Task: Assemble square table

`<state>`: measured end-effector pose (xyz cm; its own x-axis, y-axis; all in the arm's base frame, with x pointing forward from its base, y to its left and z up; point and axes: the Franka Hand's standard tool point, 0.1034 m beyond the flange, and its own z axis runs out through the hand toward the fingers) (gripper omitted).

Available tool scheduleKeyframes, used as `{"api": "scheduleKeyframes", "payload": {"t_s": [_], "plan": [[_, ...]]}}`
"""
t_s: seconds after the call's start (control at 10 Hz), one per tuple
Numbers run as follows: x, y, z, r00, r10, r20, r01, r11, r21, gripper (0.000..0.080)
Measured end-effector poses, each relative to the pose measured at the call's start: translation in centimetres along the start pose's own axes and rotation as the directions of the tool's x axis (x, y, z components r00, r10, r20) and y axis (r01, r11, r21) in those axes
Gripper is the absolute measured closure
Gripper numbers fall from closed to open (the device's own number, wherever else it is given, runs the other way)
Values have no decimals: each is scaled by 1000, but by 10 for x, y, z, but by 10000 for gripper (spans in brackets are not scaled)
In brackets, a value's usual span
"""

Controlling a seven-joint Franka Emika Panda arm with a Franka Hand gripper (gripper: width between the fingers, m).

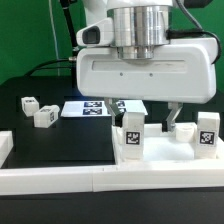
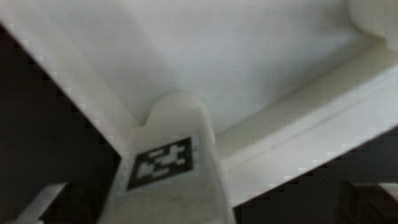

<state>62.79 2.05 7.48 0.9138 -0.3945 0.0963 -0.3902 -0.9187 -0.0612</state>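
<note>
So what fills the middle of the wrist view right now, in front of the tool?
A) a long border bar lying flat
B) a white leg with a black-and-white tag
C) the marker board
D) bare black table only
B: the wrist view is centred on a white leg carrying a black-and-white tag, with the white square table panel behind it.

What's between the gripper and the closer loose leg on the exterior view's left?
The marker board lies flat between the loose leg and the open gripper. Only the exterior view shows it.
</note>
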Motion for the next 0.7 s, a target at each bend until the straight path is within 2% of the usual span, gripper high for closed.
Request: {"api": "scheduleKeyframes", "payload": {"t_s": [0.1, 0.3, 0.5, 0.6, 0.7], "plan": [[0, 1, 1, 998, -70, 0, 70, 998, 0, 151], [0, 1, 2, 998, -64, -1, 64, 998, 0, 151], [0, 1, 2, 999, -43, -1, 43, 999, 0, 409], [1, 7, 2, 1000, 5, 0, -5, 1000, -6, 409], [1, 8, 2, 995, 101, 0, -101, 995, -7, 505]]}}
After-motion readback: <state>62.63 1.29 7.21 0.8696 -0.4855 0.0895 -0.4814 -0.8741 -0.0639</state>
